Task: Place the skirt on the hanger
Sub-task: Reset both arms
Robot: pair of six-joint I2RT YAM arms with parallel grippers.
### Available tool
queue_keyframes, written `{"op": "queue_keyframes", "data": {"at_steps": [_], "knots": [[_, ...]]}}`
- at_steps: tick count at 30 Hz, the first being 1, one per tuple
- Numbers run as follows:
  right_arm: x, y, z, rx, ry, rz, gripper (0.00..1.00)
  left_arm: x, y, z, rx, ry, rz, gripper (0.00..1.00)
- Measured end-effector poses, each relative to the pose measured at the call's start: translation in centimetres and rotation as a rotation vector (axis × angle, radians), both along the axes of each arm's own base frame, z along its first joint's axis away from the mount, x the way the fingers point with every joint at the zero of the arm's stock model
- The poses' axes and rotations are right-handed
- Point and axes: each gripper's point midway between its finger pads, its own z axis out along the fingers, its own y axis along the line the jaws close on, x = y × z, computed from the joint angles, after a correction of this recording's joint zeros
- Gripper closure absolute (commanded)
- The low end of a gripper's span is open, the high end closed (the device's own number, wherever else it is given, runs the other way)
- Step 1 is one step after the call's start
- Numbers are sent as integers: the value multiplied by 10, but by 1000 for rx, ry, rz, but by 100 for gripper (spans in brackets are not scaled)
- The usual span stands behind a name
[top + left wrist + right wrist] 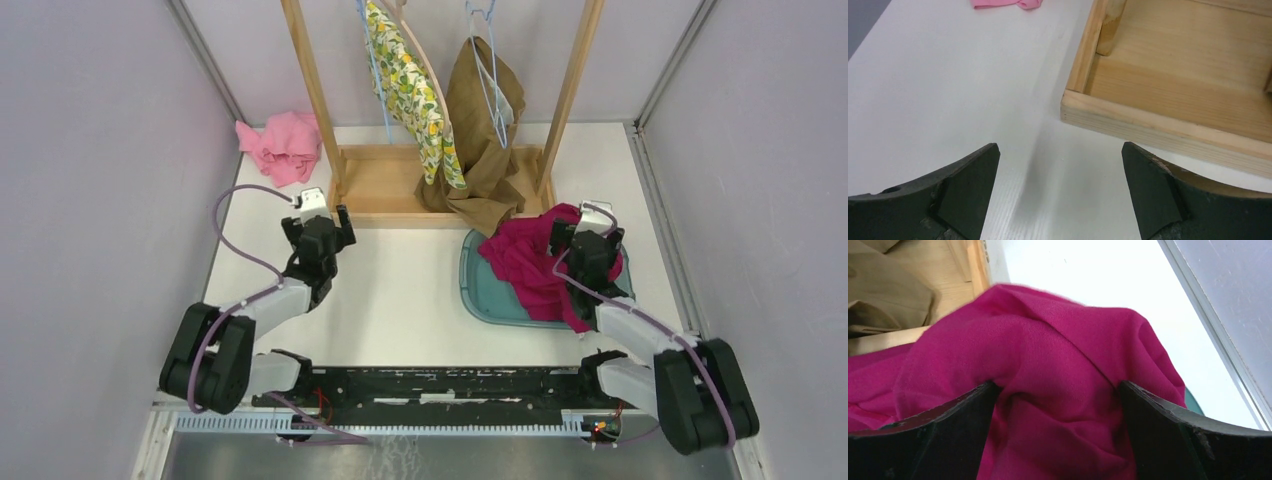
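Containers first: you've got 2. Teal tray (478,292) sits on the bench (400,290) at right-centre, w/ the magenta skirt (528,262) heaped in it and spilling over its far and near rim. Wooden rack base (385,178) is a shallow open box at the back of the bench. The hem of the brown garment (478,140) droops into it and over its front lip.

Counts: 4 fabric pieces. That's 1 skirt, 1 brown garment, 1 floral garment (412,88) and 1 pink cloth (280,146). The pink cloth lies loose on the bench at back left, beside the rack. Brown and floral both hang from the rack. You can make out 2 light-blue hangers: one hanger (494,95) in front of the brown garment, the other blue hanger (380,75) along the floral one's left edge.

Tools: 2. Your right tool (587,232) is spread wide over the skirt. In its wrist cam a raised fold of skirt (1058,355) bulges between the fingers (943,435) and touches their inner faces, not pinched. Your left tool (318,222) is also wide and holds nothing. It's over bare bench, just in front of the rack base's near-left corner (1083,112).
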Motion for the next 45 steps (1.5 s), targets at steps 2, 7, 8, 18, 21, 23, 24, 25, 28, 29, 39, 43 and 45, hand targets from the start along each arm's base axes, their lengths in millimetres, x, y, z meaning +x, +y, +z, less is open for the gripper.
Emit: {"op": "queue_keyframes", "data": {"at_steps": [2,7,8,18,21,23,24,25,28,29,39,43,45], "knots": [[6,-3,-8,-22,-8,-20,0,1,2,-10,52,21,-17,1],[19,-14,-22,-74,-22,-79,0,16,12,-7,108,-22,-34,1],[21,-16,-23,-80,-26,-88,0,19,14,-8,109,-27,-34,1],[38,-20,-24,-103,-50,-94,0,33,26,0,107,-67,-71,1],[36,-20,-25,-95,-70,-77,0,26,25,6,120,-103,-94,1],[37,-20,-24,-92,-80,-67,0,15,27,7,126,-132,-96,1],[37,-19,-24,-92,-83,-62,0,10,29,4,127,-134,-95,1],[38,-19,-25,-91,-86,-57,0,7,31,1,128,-130,-92,1],[40,-18,-29,-93,-82,-47,0,9,33,-8,129,-118,-86,1],[42,-18,-30,-94,-79,-44,0,10,34,-12,129,-116,-85,1],[45,-17,-30,-93,-73,-26,0,7,30,-36,124,-96,-120,1],[45,-18,-30,-84,-84,-17,0,8,30,-28,122,-133,-115,1],[46,-19,-31,-81,-80,-15,0,6,31,-27,122,-144,-110,1]]}}
